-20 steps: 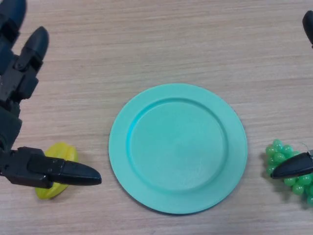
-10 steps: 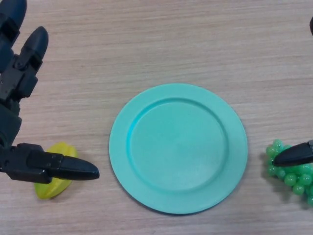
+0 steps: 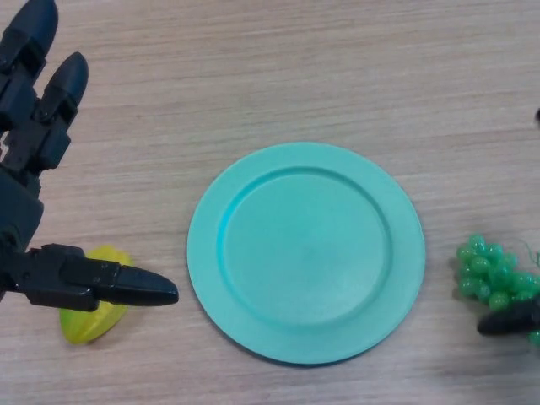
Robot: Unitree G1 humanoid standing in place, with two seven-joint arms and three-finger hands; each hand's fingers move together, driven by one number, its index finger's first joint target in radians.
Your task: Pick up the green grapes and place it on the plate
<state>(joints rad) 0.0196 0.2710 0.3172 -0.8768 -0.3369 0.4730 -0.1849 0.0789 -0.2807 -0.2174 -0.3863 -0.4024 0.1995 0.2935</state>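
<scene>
The bunch of green grapes [image 3: 492, 273] lies on the wooden table near the right edge, just right of the round teal plate [image 3: 305, 253], which has nothing on it. Only a dark thumb tip of my right hand [image 3: 510, 323] shows, at the near side of the bunch and touching or just beside it. A sliver of one finger sits far off at the right edge, so the hand is spread open. My left hand [image 3: 18, 211] is at the left edge, open, fingers straight and thumb pointing toward the plate.
A small yellow object [image 3: 91, 317] lies on the table beneath my left thumb, left of the plate. The wooden table [image 3: 278, 76] stretches bare behind the plate.
My right thumb has slid from on top of the grapes toward me and to the right, uncovering most of the bunch. The left hand shifted slightly. The grapes have stayed in place.
</scene>
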